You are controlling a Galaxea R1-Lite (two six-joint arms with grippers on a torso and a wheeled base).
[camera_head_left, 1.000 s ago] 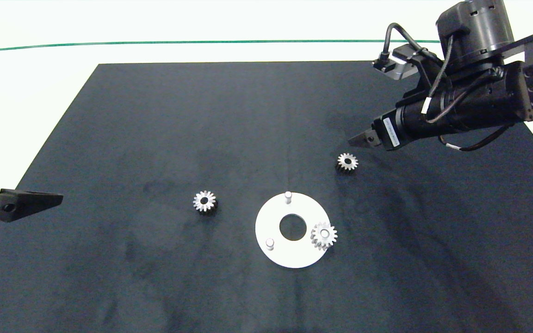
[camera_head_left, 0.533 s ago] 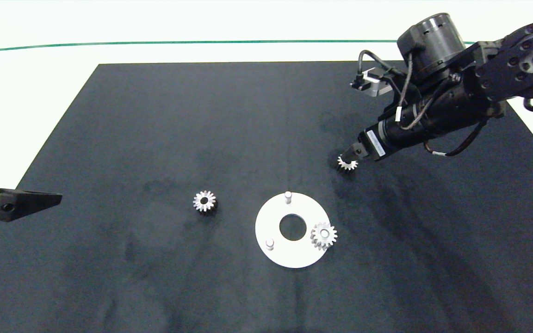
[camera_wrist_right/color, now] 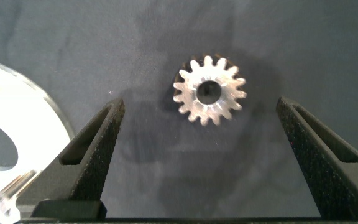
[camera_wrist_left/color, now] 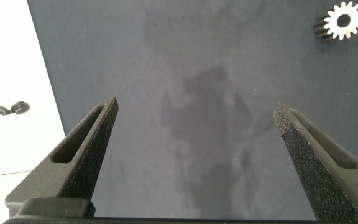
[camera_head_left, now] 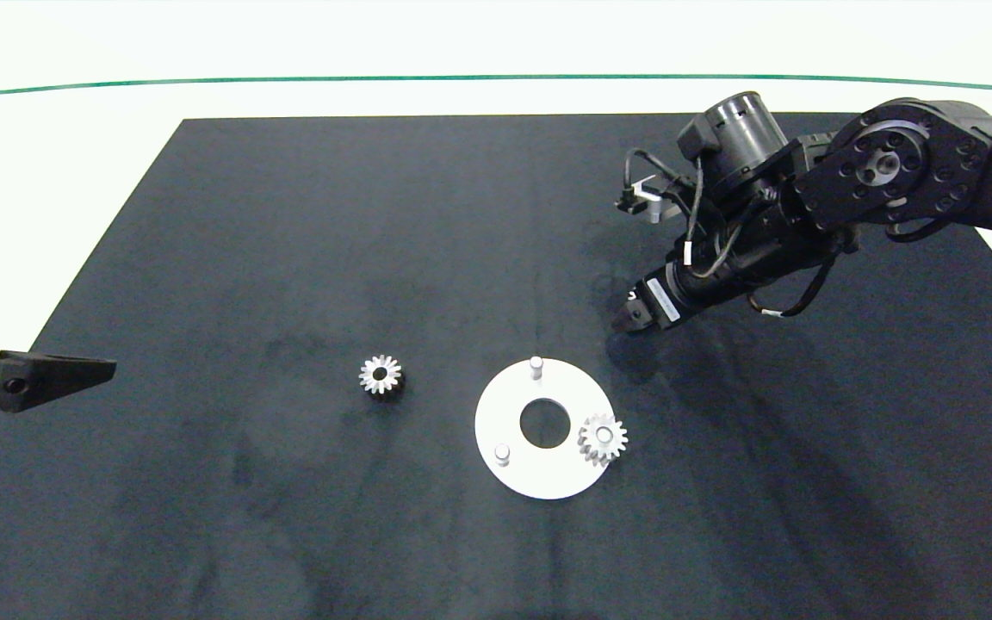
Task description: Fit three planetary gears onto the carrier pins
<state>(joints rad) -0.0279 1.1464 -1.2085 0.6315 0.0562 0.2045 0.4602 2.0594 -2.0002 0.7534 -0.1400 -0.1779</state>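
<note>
Lowered over a loose gear (camera_wrist_right/color: 209, 91) on the black mat (camera_head_left: 306, 224), right pincer (camera_wrist_right/color: 201, 162) gapes open around it.

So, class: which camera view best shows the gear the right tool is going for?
The right wrist view: the gear lies flat on the mat, fully visible between the open right tool. In the head view the right tool hides it; the left wrist view shows only another gear.

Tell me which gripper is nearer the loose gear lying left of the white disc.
Left. The left gripper waits open at the mat's left edge, facing that gear; the right gripper hangs open beyond the disc, over another gear.
</note>
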